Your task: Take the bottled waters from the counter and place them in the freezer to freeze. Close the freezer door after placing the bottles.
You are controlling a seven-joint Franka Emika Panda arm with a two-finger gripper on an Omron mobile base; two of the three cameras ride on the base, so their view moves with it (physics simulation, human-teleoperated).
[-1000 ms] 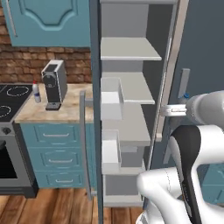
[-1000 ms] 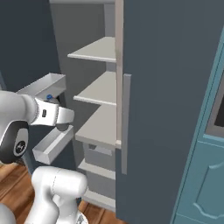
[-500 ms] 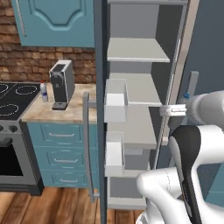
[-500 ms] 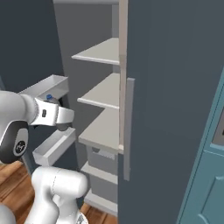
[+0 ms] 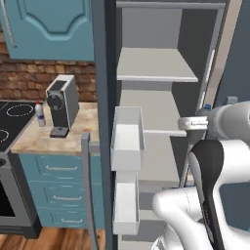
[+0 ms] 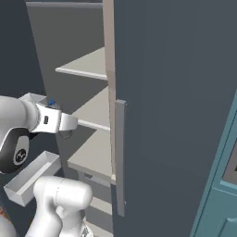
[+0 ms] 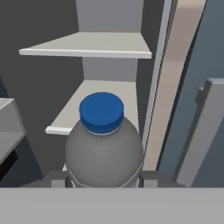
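In the hand view my gripper [image 7: 104, 180] is shut on a grey-blue water bottle [image 7: 104, 151] with a blue cap, held upright in front of the freezer's grey shelves [image 7: 94, 46]. In the base views the gripper [image 5: 188, 123] [image 6: 68, 125] hangs at the open freezer [image 5: 156, 63], level with its middle shelf [image 6: 95, 111]. The freezer door [image 5: 100, 97] stands open edge-on, white bins [image 5: 128, 139] on its inner face. The second bottle [image 5: 40, 113], clear-white with a red cap, stands on the beige counter [image 5: 29, 139] beside the coffee machine.
A grey-and-black coffee machine [image 5: 62, 105] sits on the counter, with the black stovetop [image 5: 12, 117] to its left. The plain neighbouring door [image 6: 176, 115] and its grey handle [image 6: 119, 157] stand close on the right. Teal drawers [image 5: 53, 180] lie under the counter.
Both base views have shifted and the freezer looms larger, so the base has driven closer. The gripper keeps its hold on the bottle and sits nearer the shelves.
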